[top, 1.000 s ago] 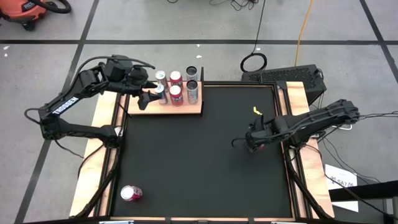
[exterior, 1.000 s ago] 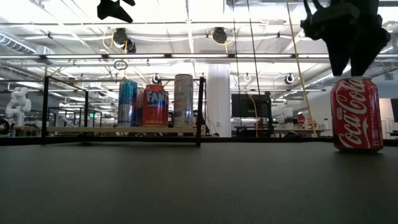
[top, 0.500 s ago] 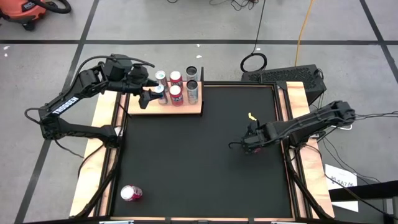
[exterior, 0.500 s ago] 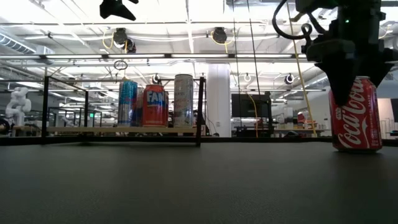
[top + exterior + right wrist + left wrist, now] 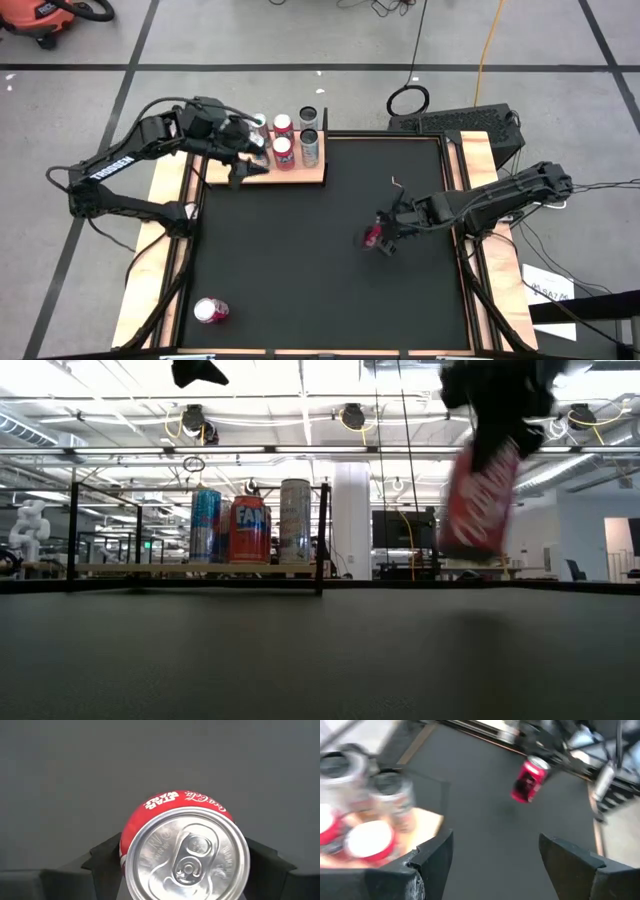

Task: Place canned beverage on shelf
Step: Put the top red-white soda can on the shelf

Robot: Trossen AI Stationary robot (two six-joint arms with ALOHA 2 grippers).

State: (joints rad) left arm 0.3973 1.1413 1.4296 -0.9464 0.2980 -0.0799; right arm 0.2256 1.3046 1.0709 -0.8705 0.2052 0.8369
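While the right gripper [image 5: 380,238] carries a red cola can [image 5: 373,236] clear of the black mat [image 5: 320,260], its two fingers are closed on the can's sides, as the right wrist view shows, with the can's lid facing the camera. From the low view the can hangs tilted, well to the right of the shelf [image 5: 310,176], which sits at the mat's far left corner with six cans [image 5: 283,152] already on it. To do this well, I would say the arm should bring the can upright before lowering, and aim for the bare board at the shelf's left end, beside the blue can, so nothing gets knocked. The black rail post [image 5: 322,538] at that end needs a clean approach over or around it. The left gripper [image 5: 243,165] hovers over the shelf's left end with its fingers spread and empty; it may crowd the drop. Another red can [image 5: 210,311] lies near the mat's front left. The carried can is blurred in the low view, so its exact tilt is hard to judge, and the grip points are hidden under it from above.
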